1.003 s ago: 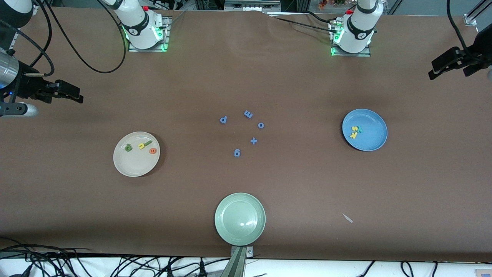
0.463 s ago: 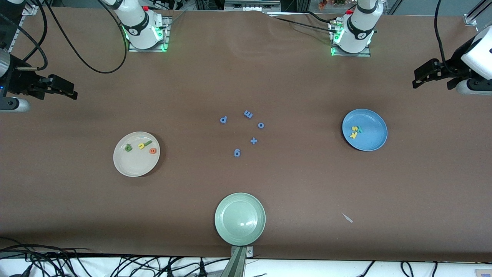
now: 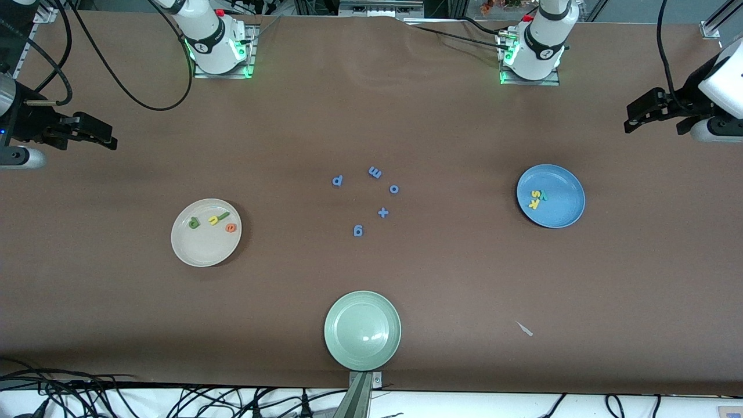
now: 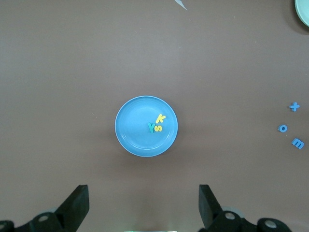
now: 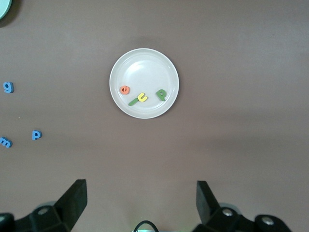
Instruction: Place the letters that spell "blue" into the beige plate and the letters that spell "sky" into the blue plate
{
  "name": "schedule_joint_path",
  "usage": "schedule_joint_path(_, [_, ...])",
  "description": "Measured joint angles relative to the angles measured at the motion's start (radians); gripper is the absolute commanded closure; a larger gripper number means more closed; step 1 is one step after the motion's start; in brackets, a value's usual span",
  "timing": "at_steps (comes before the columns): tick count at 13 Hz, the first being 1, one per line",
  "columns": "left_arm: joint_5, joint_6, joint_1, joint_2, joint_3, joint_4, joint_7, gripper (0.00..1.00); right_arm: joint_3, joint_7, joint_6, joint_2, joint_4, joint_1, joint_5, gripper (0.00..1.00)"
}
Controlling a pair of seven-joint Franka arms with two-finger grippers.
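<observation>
Both plates (image 3: pixel 206 247) (image 3: pixel 560 212) lie well apart from open grippers (image 3: pixel 93 134) (image 3: pixel 644 113).

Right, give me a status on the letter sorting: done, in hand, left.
Done: the green p, dark green l, yellow u and orange e lie in the beige plate; the yellow s, yellow k and teal y lie in the blue plate. In hand: nothing; the left gripper and right gripper are open and empty, each high over its own end of the table. Left: nothing visible; only the all-blue letters remain mid-table.
</observation>
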Motion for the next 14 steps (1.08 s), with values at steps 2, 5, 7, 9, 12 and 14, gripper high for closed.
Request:
schedule_joint_path(2, [0.000, 0.000, 0.024, -0.001, 0.007, 0.000, 0.001, 0.00, 0.000, 0.000, 0.000, 0.000, 0.000, -0.001, -0.001, 0.00])
schedule_joint_path(5, [0.000, 0.000, 0.061, -0.001, 0.009, 0.000, 0.005, 0.00, 0.000, 0.000, 0.000, 0.003, 0.000, -0.001, -0.002, 0.00])
schedule_joint_path(7, [0.000, 0.000, 0.061, -0.001, 0.002, 0.000, 0.005, 0.00, 0.000, 0.000, 0.000, 0.010, 0.000, -0.001, -0.002, 0.00])
schedule_joint_path(9, [0.000, 0.000, 0.057, -0.001, -0.004, 0.000, 0.005, 0.00, 0.000, -0.002, 0.000, 0.014, 0.000, -0.001, -0.003, 0.00])
schedule_joint_path(12, [0.000, 0.000, 0.053, 0.001, -0.008, 0.000, 0.005, 0.00, 0.000, -0.005, 0.000, 0.014, 0.000, -0.001, -0.003, 0.00])
schedule_joint_path(14, [0.000, 0.000, 0.053, 0.006, -0.009, -0.001, 0.005, 0.00, 0.000, -0.005, 0.000, 0.014, 0.000, -0.001, -0.004, 0.00])
